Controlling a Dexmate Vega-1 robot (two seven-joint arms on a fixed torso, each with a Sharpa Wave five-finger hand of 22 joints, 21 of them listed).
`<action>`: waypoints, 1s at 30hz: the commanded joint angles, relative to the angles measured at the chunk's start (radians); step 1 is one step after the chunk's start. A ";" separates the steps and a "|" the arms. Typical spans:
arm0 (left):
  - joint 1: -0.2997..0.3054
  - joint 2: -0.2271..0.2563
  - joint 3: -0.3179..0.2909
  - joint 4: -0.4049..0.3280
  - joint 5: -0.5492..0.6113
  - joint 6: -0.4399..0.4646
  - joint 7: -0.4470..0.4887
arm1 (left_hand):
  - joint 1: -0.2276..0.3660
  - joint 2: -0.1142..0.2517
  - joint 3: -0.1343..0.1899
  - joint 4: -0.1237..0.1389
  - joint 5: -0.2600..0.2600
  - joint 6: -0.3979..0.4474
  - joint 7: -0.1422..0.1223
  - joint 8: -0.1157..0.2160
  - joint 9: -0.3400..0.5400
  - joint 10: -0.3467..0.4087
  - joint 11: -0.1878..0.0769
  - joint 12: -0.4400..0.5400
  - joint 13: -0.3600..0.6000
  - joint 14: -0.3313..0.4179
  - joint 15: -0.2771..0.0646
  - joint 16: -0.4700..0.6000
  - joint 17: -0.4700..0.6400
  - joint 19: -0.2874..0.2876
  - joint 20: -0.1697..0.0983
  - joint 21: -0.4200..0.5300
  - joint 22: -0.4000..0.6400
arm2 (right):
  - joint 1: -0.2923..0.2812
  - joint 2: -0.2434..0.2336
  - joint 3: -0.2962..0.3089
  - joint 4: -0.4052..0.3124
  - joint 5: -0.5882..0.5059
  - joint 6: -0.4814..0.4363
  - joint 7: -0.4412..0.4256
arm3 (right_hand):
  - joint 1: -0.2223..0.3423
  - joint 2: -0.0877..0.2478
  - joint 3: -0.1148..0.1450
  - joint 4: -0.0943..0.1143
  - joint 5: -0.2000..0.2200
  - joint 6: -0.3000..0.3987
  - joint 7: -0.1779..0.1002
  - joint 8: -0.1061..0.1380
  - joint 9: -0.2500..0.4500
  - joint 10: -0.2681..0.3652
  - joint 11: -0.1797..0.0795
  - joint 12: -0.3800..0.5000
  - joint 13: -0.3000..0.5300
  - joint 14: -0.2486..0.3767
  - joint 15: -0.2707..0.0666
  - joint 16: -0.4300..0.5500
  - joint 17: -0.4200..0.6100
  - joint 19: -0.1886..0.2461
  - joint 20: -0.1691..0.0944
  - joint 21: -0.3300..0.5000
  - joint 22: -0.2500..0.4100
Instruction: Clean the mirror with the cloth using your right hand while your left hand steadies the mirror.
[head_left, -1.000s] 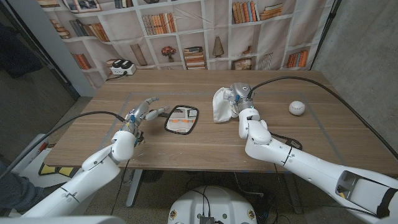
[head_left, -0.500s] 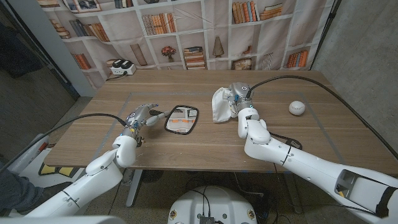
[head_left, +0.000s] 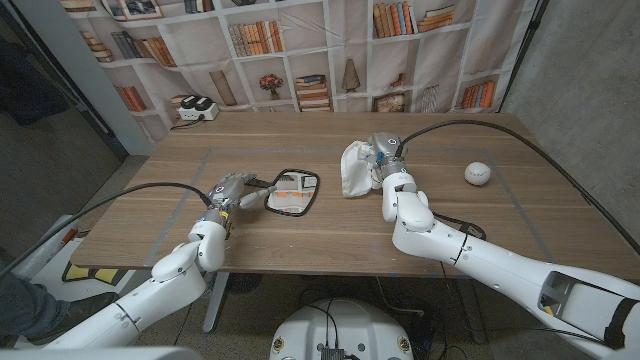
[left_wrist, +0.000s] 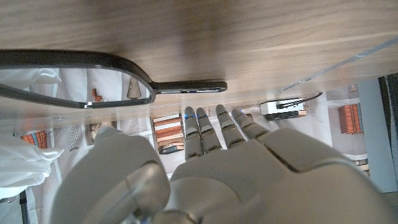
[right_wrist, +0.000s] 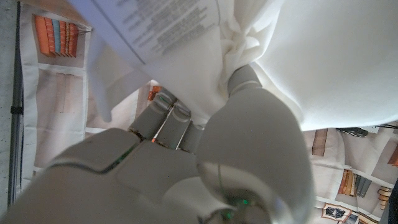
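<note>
A black-framed hand mirror (head_left: 293, 191) lies flat on the wooden table (head_left: 300, 235), its handle (head_left: 263, 196) pointing to my left. My left hand (head_left: 233, 190) hovers at the handle with its fingers stretched out and nothing held. In the left wrist view that hand (left_wrist: 211, 168) reaches toward the handle (left_wrist: 186, 86) of the mirror (left_wrist: 74, 78). A white cloth (head_left: 355, 170) hangs bunched from my right hand (head_left: 384, 153), raised to the right of the mirror. The right wrist view shows this hand (right_wrist: 186, 155) gripping the cloth (right_wrist: 298, 56).
A white ball (head_left: 478, 172) lies on the table's right side. A small white and black device (head_left: 195, 108) sits at the far left corner. A bookshelf backdrop hangs behind the table.
My left hand has moved down and turned a little, staying near the mirror's handle. The right hand and the cloth have stayed in place.
</note>
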 joint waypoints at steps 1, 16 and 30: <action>-0.052 0.002 0.058 0.037 0.001 -0.010 -0.032 | -0.015 -0.001 -0.014 0.002 0.008 -0.001 -0.004 -0.005 0.003 -0.001 0.003 -0.002 0.002 -0.007 -0.059 -0.002 0.001 -0.003 -0.015 -0.005 0.003 | -0.002 -0.003 0.000 -0.002 -0.004 -0.007 0.003 | 0.031 0.039 0.002 0.006 0.005 0.012 0.003 -0.001 0.001 0.033 -0.029 0.004 0.003 0.022 -0.030 0.002 0.003 -0.006 -0.120 0.008 0.002; -0.052 0.006 0.073 0.027 -0.014 0.006 -0.047 | -0.041 -0.009 -0.040 0.015 0.027 0.061 0.001 0.010 0.003 0.053 -0.006 0.011 0.001 0.015 -0.064 0.003 -0.001 0.001 -0.016 -0.003 0.001 | 0.000 -0.012 -0.006 -0.013 -0.021 -0.010 0.007 | 0.030 0.038 0.003 0.006 0.006 0.013 0.002 -0.003 0.003 0.034 -0.029 0.004 0.004 0.024 -0.030 0.001 0.006 -0.012 -0.120 0.014 0.002; -0.052 0.002 0.060 0.015 -0.065 -0.002 -0.085 | -0.049 -0.011 -0.052 0.017 0.037 0.091 0.008 0.015 0.002 0.074 0.000 0.013 0.001 0.028 -0.065 0.005 -0.002 0.007 -0.013 -0.001 0.001 | -0.015 -0.057 -0.018 -0.087 -0.110 0.034 0.005 | 0.031 0.038 0.005 0.004 0.006 0.016 0.001 -0.004 0.004 0.036 -0.029 0.004 0.006 0.027 -0.030 0.000 0.009 -0.015 -0.121 0.020 0.002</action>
